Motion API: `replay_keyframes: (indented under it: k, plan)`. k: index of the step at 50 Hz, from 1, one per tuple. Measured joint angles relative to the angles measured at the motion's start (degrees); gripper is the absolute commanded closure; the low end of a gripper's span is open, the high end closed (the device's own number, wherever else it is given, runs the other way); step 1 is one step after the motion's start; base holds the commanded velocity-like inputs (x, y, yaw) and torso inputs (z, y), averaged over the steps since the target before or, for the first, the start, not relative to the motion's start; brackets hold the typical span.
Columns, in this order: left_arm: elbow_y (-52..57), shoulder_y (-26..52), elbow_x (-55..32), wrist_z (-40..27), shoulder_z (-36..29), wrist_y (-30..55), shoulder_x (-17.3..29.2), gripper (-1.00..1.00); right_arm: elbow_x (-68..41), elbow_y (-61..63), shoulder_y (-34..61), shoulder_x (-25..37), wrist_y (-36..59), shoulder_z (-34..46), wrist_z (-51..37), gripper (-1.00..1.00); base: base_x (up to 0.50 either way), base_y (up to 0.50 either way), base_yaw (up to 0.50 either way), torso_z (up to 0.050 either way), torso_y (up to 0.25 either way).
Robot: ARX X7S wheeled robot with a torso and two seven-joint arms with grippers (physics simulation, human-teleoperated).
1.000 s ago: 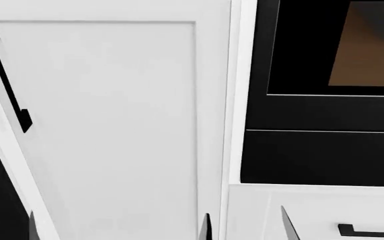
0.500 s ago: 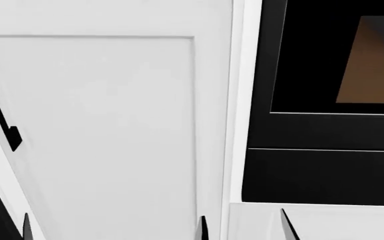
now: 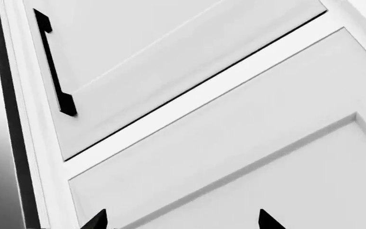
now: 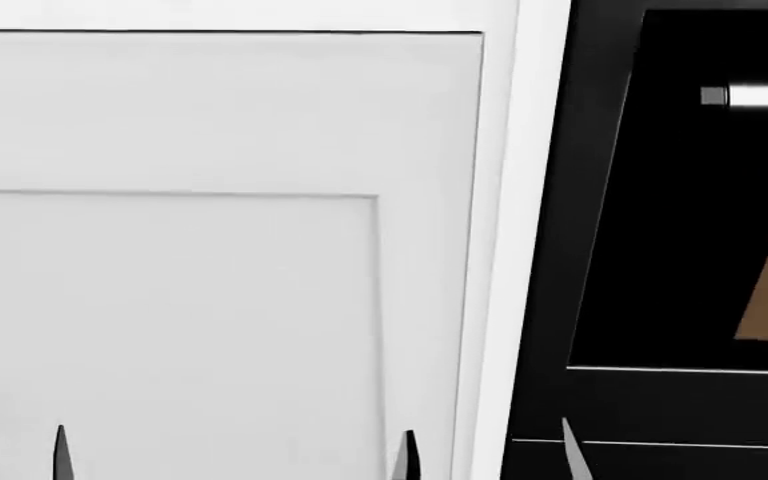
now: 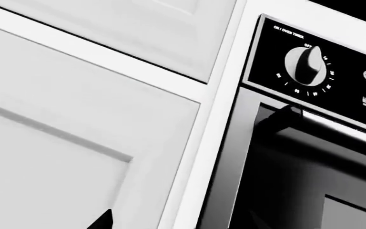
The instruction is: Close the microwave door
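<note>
The microwave and its door are out of view in every frame. My left gripper (image 3: 181, 222) is open, its two dark fingertips wide apart in front of a white cabinet door (image 3: 247, 157) with nothing between them. One left fingertip (image 4: 60, 455) shows at the head view's lower edge. My right gripper (image 4: 490, 460) is open too, its tips apart over the seam between the white cabinet (image 4: 171, 330) and a black built-in oven (image 4: 678, 250). In the right wrist view one right fingertip (image 5: 105, 220) is plain; the other is lost against the dark oven front.
The oven has a control panel with a round knob (image 5: 305, 59) and a bar handle (image 5: 335, 129) above its dark window. A black bar handle (image 3: 53, 67) sits on another white cabinet door. A white upright strip (image 4: 511, 240) separates cabinet and oven.
The head view has tilted upward: the cabinet panel and oven window slid down the frame, the black cabinet handle left at the lower left, and the oven's bar handle came in at the upper right.
</note>
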State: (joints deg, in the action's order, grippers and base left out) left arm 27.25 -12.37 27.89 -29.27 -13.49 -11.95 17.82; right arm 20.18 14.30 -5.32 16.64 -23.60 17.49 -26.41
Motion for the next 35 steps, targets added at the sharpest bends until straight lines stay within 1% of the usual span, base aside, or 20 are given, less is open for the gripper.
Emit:
replay_keyframes:
  k: [7, 35]
  plan:
    - [0.20, 0.00, 0.03, -0.13, -0.15, -0.03, 0.13, -1.00, -0.17, 0.22, 0.02, 0.02, 0.09, 0.02, -0.29, -1.00, 0.48, 0.00, 0.00, 0.000, 0.000]
    - [0.56, -0.09, 0.14, -1.16, -0.59, -0.70, 0.82, -1.00, 2.68, 3.03, -0.55, 0.03, 2.13, 0.74, -0.73, -1.00, 0.01, 0.00, 0.00, 0.000, 0.000]
